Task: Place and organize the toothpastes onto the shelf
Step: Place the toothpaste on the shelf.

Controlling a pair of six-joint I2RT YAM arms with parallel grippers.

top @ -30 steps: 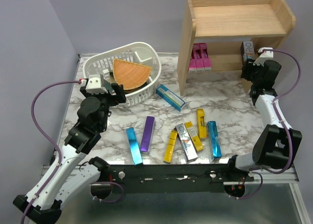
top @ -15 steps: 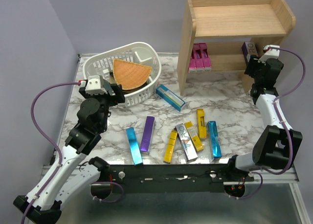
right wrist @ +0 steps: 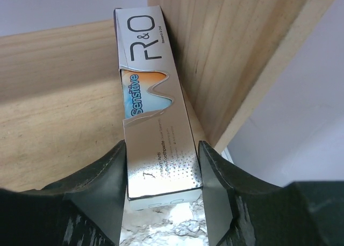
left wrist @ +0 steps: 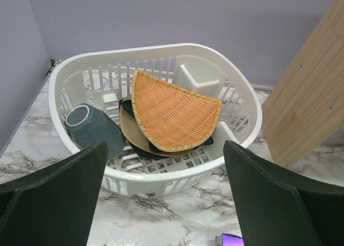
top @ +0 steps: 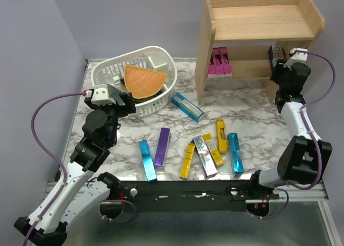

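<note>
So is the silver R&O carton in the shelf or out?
Partly in: the silver R&O carton lies in the shelf, on its lower tier against the right panel, near end over marble, right gripper clamped on it.

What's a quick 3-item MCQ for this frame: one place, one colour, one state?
1. Where on the shelf is the silver carton held by the right gripper?
A. top tier
B. lower tier, against the right side panel
C. lower tier, left end

2. What colour are the cartons at the lower tier's left end?
A. yellow
B. blue
C. pink

3. How is the left gripper?
A. open, holding nothing
B. shut on a yellow carton
C. shut on a cable

Key:
1 B: the right wrist view shows it alongside the side panel.
2 C: the pink cartons sit there in the top view.
3 A: its jaws stand wide apart with nothing between them.
</note>
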